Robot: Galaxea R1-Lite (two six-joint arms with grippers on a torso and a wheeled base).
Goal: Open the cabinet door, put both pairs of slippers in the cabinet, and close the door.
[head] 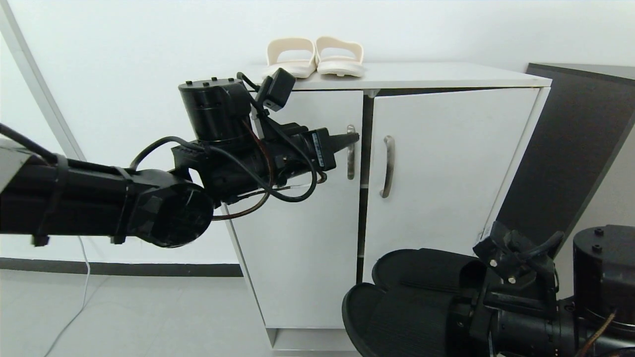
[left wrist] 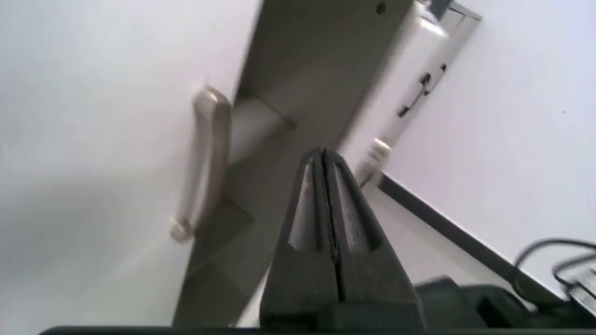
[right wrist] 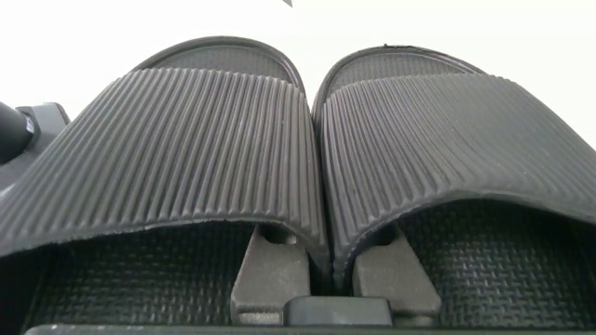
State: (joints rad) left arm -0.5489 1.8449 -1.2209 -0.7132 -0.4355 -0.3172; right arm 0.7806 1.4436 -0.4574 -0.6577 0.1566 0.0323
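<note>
white cabinet (head: 436, 75) top | cream slippers (head: 315, 57) side by side, touching

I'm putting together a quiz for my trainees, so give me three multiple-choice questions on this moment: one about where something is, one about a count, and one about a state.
1. Where is the cream pair of slippers?
A. on the floor
B. on top of the cabinet
C. in a gripper

2. How many black slippers does the right gripper hold?
A. one
B. two
C. three

3. How are the fingers of the left gripper set?
A. pressed together
B. spread wide
C. clamped on a slipper

Answers:
1. B: the head view shows the cream pair resting on the cabinet's top.
2. B: the right wrist view shows two ribbed straps side by side.
3. A: the left wrist view shows the fingers meeting with nothing between them, beside the door handle.
</note>
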